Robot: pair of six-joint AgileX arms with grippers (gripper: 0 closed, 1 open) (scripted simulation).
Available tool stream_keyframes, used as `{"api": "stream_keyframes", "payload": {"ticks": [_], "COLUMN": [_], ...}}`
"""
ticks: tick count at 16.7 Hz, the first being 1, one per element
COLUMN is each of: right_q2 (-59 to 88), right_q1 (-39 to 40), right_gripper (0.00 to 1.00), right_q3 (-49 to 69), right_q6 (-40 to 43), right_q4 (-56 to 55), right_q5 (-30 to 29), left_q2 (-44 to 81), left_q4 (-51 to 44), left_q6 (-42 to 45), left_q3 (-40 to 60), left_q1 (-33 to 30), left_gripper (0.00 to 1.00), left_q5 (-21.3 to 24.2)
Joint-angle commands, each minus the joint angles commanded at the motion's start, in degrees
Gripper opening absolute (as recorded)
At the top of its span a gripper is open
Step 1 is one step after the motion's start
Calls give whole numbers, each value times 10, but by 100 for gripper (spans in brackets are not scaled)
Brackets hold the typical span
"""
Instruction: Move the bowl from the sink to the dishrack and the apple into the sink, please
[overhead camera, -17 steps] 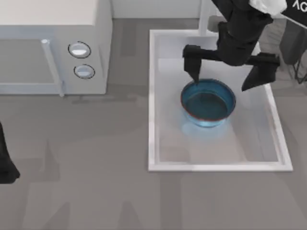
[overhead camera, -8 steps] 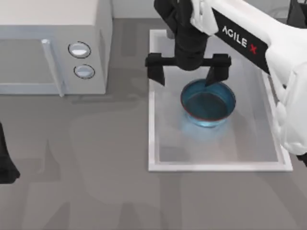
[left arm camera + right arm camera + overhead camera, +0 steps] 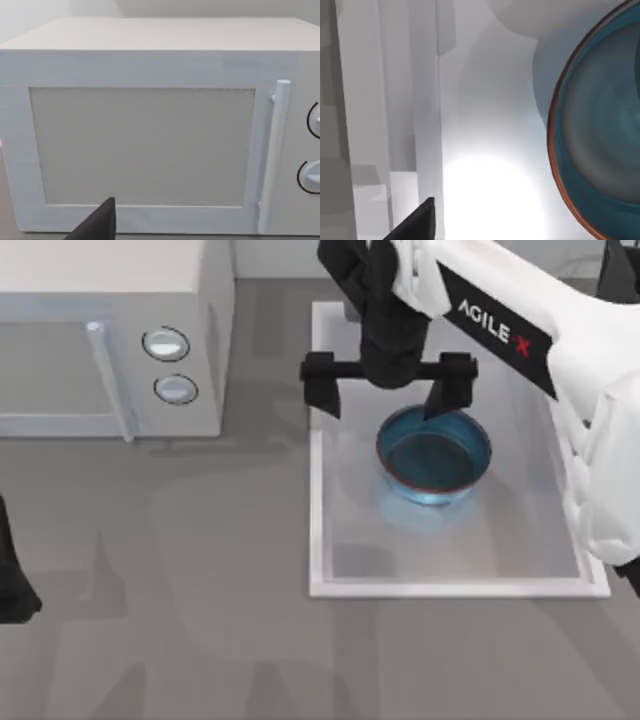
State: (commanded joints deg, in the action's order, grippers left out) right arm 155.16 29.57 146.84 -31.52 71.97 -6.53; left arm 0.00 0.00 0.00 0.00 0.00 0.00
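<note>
Since half a second ago my right arm has barely shifted, creeping a touch toward the sink's left edge; a second ago it reached in from the far right corner at a quite different angle. On the surface, the microwave (image 3: 110, 335) fills the far left corner and the sink (image 3: 318, 490) sits right of the middle. My left arm is parked at the surface's left edge, its wrist camera facing the microwave door. The bowl (image 3: 433, 454) rests upright inside the sink, toward its far half, still to be lifted. My right gripper (image 3: 388, 392) hangs over the sink's far left part with its fingers spread wide: one fingertip (image 3: 438, 405) is at the bowl's far rim, the other over the sink's left rim. To grasp well, I judge I should slide toward the bowl so one finger drops inside the wall and one outside, then pinch the rim firmly before lifting.
</note>
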Motion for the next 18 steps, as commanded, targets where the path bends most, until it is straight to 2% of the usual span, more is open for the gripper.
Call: {"api": "stream_keyframes", "payload": {"ticks": [7,12,18], "right_q2": [89,96,96], "right_q1": [-7,-8,-8], "right_gripper": [100,100,55], "right_q3": [-14,-15,-15], "right_q6": [8,9,9], "right_q4": [-104,-113,-113], "right_q5": [0,0,0], "left_q2": [0,0,0], "left_q4": [0,0,0], "left_q6": [0,0,0], "left_q3": [0,0,0], "left_q1": [0,0,0], "left_gripper": [100,100,100], "left_q5": [0,0,0]}}
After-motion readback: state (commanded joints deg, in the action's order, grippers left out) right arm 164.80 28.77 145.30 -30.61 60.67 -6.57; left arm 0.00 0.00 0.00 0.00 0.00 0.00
